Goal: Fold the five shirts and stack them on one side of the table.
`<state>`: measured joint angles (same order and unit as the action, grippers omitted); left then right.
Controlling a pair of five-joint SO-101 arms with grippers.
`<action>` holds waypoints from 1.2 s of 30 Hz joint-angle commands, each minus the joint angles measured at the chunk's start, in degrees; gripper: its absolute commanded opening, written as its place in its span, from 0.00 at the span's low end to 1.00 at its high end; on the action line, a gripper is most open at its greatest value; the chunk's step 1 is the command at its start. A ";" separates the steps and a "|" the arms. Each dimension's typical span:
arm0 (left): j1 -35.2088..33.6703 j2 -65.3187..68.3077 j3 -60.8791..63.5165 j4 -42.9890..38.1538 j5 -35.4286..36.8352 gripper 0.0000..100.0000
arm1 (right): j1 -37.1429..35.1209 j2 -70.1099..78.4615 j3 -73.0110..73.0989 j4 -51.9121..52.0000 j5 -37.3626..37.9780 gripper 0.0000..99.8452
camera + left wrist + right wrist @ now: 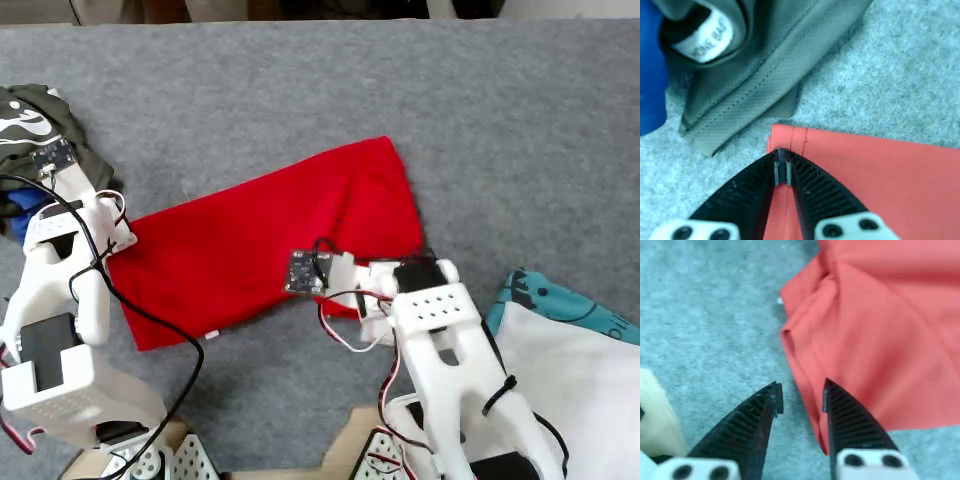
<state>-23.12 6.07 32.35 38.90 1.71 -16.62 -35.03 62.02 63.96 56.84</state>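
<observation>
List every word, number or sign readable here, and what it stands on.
Neck label of olive shirt: dark letters, curled and blurred, not readable whole.
White graphic on olive shirt, high view: no legible letters.
Dark print on teal shirt: too small to read.
Red shirt: no print seen.

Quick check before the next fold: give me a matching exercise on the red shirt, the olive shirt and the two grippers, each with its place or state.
1. red shirt
2. olive shirt
3. left gripper
4. right gripper

A. open, at the edge of a red fold
B. bunched at the side of the table
C. shut on a red hem
D. spread across the middle of the table

Pairs: 1-D, 2-B, 3-C, 4-A.
</observation>
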 commanded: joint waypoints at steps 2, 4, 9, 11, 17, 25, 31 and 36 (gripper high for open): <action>-1.05 0.31 -1.85 0.09 0.44 0.02 | -2.42 -1.54 2.33 -3.34 1.32 0.21; -1.05 0.31 -1.85 0.09 0.44 0.02 | -2.77 -1.54 3.56 -5.19 1.32 0.25; -1.05 0.31 -1.76 0.09 0.44 0.02 | -2.59 3.91 4.00 -9.14 1.32 0.27; -1.05 0.31 -1.76 0.09 0.44 0.02 | -2.59 8.66 3.30 -11.43 1.32 0.27; -0.97 0.31 -1.76 0.09 0.44 0.02 | -2.15 22.02 -6.20 -8.18 1.67 0.25; -0.97 0.31 -1.76 0.09 0.35 0.02 | -0.57 26.95 -10.24 -7.21 4.75 0.25; -0.97 0.31 -1.76 0.09 0.35 0.02 | -0.31 27.21 -10.77 -7.47 7.74 0.17; -0.97 0.31 -1.76 0.09 0.35 0.02 | -0.31 27.21 -10.77 -8.35 7.74 0.09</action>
<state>-23.12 6.07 32.26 38.90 1.71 -17.23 -8.57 51.12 55.78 63.69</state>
